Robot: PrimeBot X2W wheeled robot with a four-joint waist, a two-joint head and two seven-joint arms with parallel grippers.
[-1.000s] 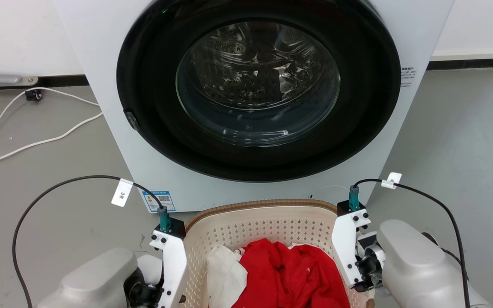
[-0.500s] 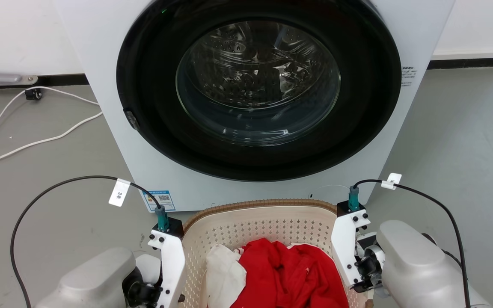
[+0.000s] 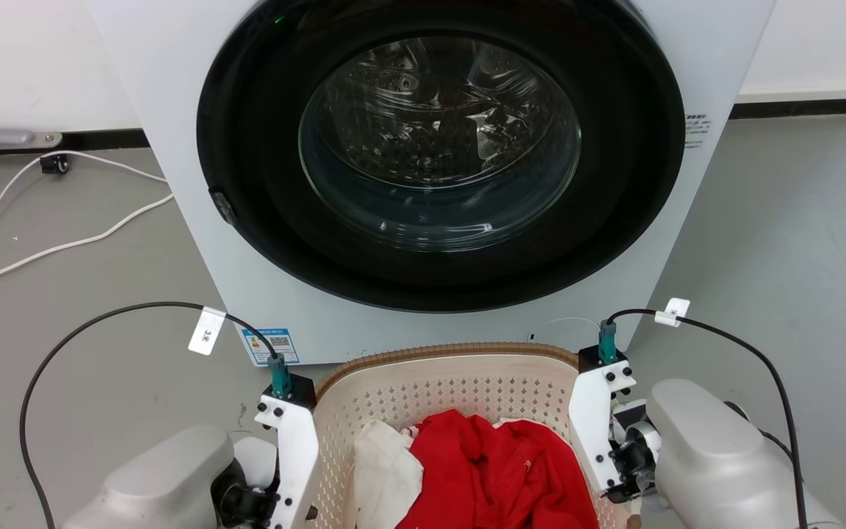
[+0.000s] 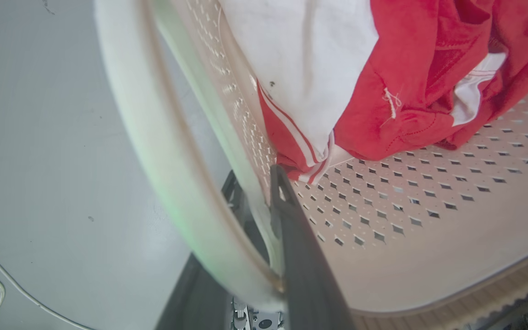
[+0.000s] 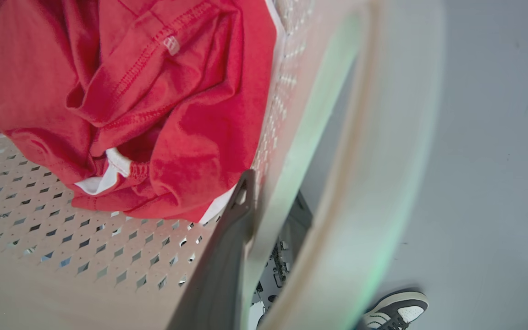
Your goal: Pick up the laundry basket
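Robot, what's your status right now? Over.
Left gripper and right gripper shut on basket sides. Red and white clothes inside. Washing machine close ahead. Person's shoe nearby.

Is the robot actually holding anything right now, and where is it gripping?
Yes, the laundry basket. The left gripper and the right gripper each pinch one side wall, with one finger inside the basket and the other outside.

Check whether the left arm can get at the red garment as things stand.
Probably not yet. The left tool straddles the basket wall, seemingly clamped on it. The red garment lies farther in past its inner finger with the white cloth between, but once released the reach looks easy.
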